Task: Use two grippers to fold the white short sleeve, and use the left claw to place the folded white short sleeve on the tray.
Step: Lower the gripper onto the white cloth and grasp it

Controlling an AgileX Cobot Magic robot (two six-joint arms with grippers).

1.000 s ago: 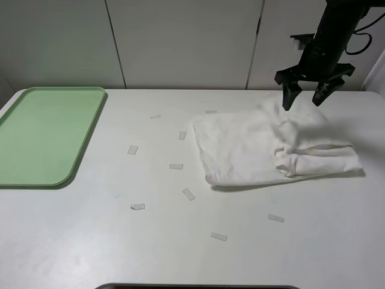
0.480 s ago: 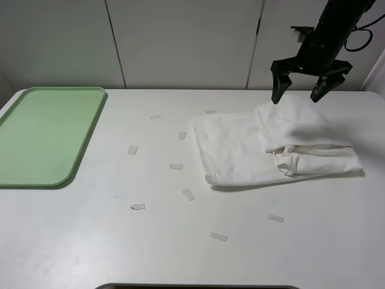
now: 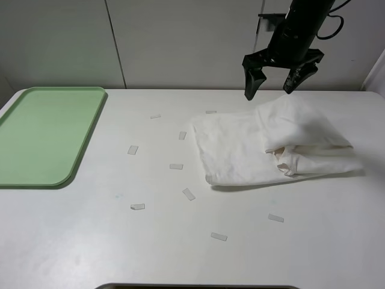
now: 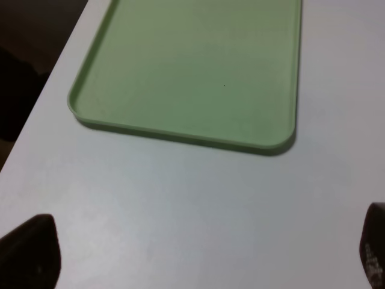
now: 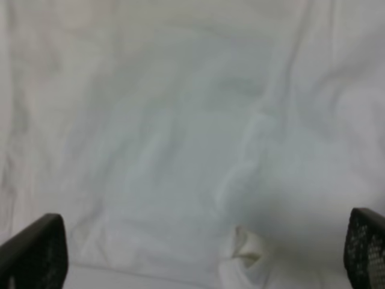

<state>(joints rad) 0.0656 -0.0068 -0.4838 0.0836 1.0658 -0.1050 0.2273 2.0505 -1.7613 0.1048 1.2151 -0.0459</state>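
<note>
Hanging over the far edge of the white T-shirt (image 3: 237,147), the right tool (image 3: 269,91) is released. Its two black fingers (image 3: 249,89) stand wide apart and point down, gripping nothing. From the high camera it sits at about 12 o'clock of the shirt, up in the air and apart from the cloth. Its wrist camera looks down on rumpled white fabric that fills the space between the spread fingers, with a small puckered fold near them.

The shirt lies on the white bench (image 3: 180,259) at about 3 o'clock from the bench's middle, partly folded. Its 9 o'clock half is a flat, fairly smooth layer. Its 3 o'clock half is heaped higher, with a rounded flap draped over a bunched roll that runs out toward 4 o'clock.

The pale green tray (image 3: 36,129) rests flat at 9 o'clock on the bench, well apart from the shirt.

The left tool (image 4: 200,250) is outside the high camera's picture. Its wrist camera shows it released as well, with the two dark fingertips far apart over bare bench. One end of the tray, with its rounded corners and low rim, lies a little beyond them.

Small strips of tape (image 3: 133,150) are scattered on the bench between the tray and the shirt, and at 6 o'clock of the shirt. One strip lies just beside the shirt's 10 o'clock corner.
</note>
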